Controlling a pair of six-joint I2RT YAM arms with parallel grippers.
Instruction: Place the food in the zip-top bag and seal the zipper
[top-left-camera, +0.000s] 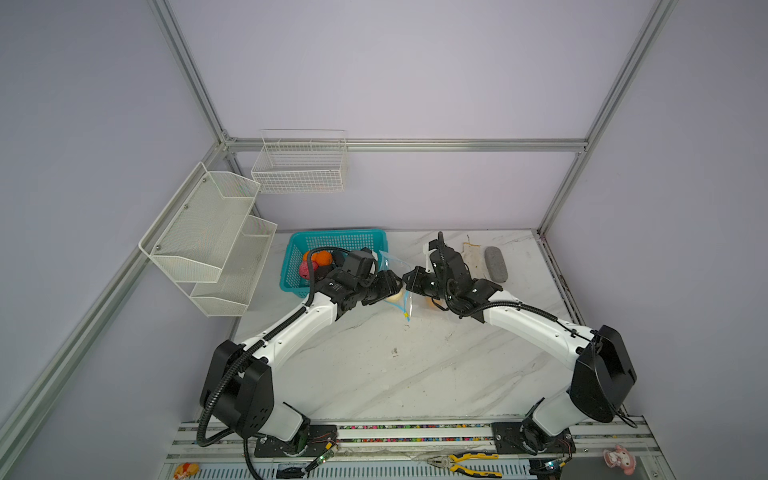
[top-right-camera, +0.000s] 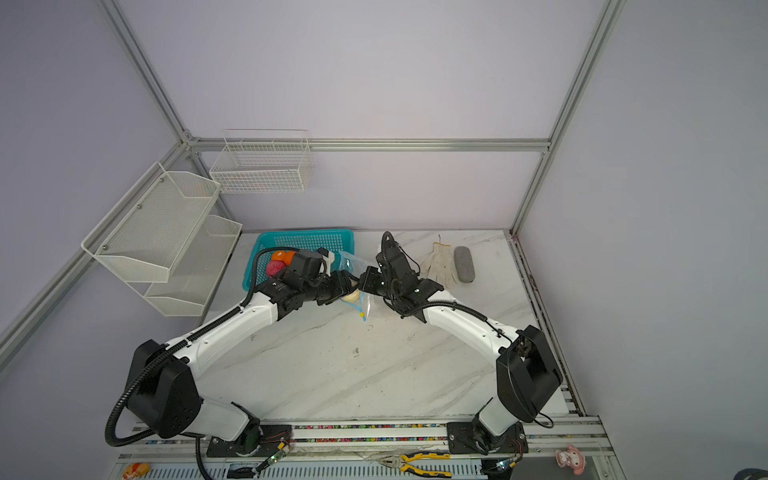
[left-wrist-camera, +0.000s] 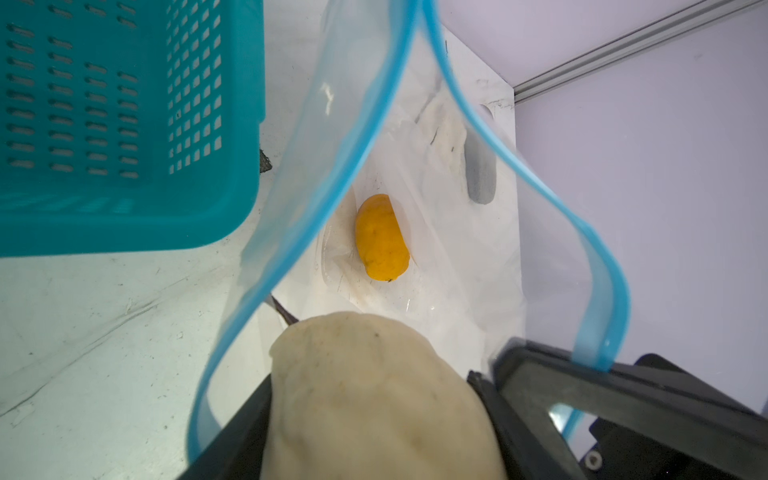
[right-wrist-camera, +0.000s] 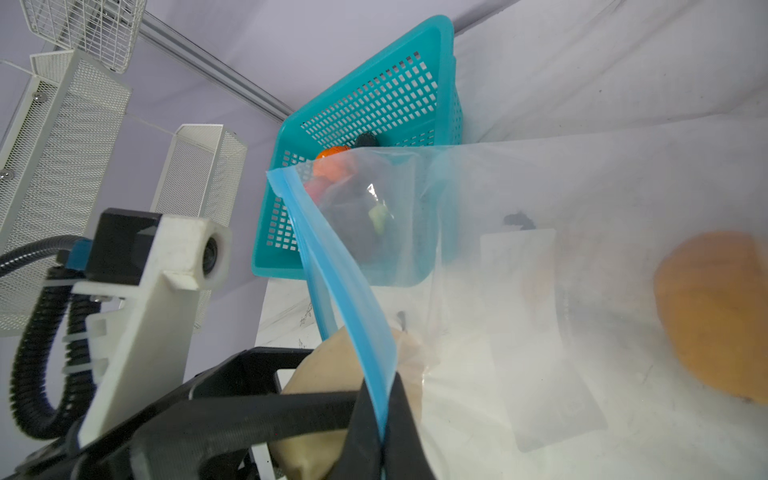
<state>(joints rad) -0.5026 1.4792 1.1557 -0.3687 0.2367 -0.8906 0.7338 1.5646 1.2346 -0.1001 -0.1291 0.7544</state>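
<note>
gaping at the teal basket's (top-left-camera: 332, 241) 3 o'clock, the clear zip-top bag (left-wrist-camera: 469, 266) has its light-blue zipper (right-wrist-camera: 345, 299) unsealed, the right gripper (right-wrist-camera: 382, 399) pinching one lip. the left gripper (left-wrist-camera: 378, 374) clasps a cream ball (left-wrist-camera: 365, 415) at the mouth; a smaller orange-yellow fruit (left-wrist-camera: 382, 237) lies inside.

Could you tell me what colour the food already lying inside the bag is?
That food is orange-yellow, clearest in the left wrist view.
</note>
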